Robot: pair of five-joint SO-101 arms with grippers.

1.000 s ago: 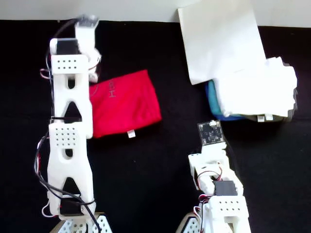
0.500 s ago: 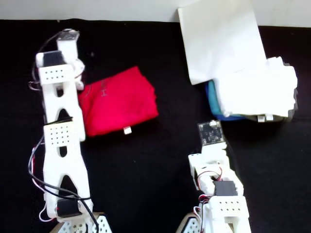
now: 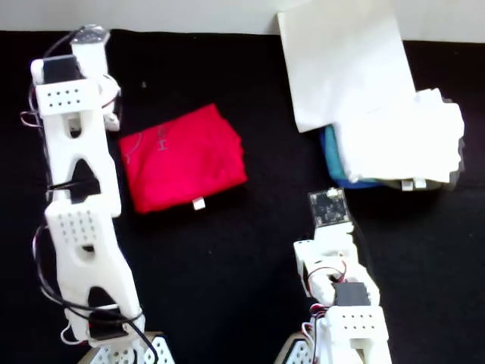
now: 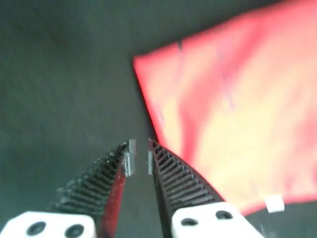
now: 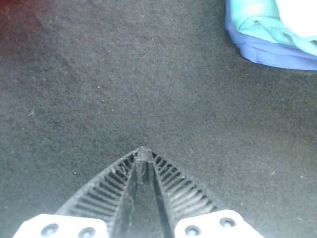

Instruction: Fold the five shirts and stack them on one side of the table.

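The flat black cloth table [image 3: 227, 258] has a folded red cloth shirt [image 4: 233, 109] lying on it, just beside the tips of the left gripper [image 4: 139, 156]. A pile of folded shirts [image 3: 394, 148], blue at the bottom and white on top, sits well ahead of the tips of the right gripper [image 5: 143, 158].

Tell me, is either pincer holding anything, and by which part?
Nothing is held. The left pincer stands slightly open beside the red shirt; the right pincer is shut on nothing.

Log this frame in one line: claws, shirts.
left claw: slightly open, empty, beside folded red shirt | right claw: shut, empty, above black table | shirt stack: white on top, teal and blue beneath
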